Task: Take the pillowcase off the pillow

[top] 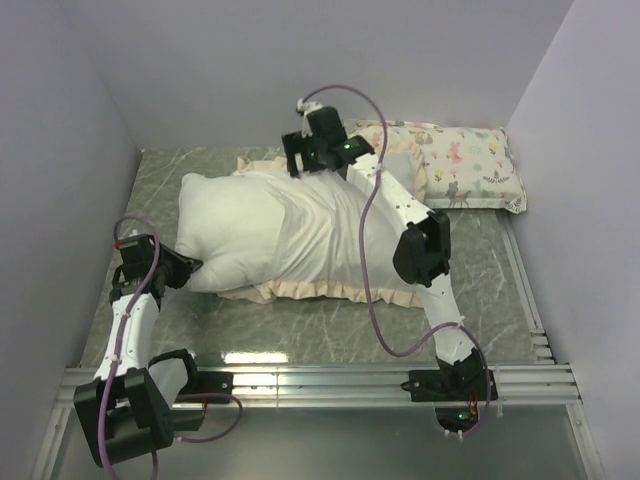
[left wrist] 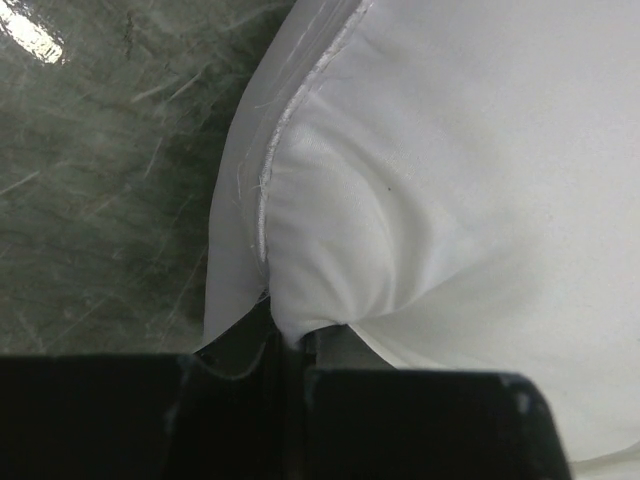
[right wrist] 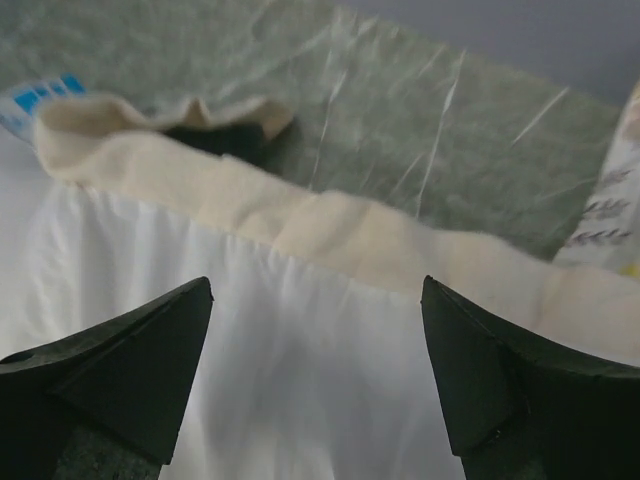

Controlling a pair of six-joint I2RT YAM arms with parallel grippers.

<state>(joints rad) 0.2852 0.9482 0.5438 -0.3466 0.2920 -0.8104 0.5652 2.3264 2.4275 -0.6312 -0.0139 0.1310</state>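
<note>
The left wrist view shows the left gripper [left wrist: 285, 348] clenched on the pillow [left wrist: 450, 200] corner; the right gripper [right wrist: 315, 375] gapes above the pillowcase [right wrist: 330, 225] frill. Green marbled table [top: 300, 335], lilac walls [top: 300, 60].

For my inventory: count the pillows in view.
2. The plain white pillow lies in the middle; the printed pillow sits in the far right corner. Another could be hidden underneath.

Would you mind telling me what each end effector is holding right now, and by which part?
The left end effector pinches the pillow by its left corner seam; the right end effector is open, holding nothing.
</note>
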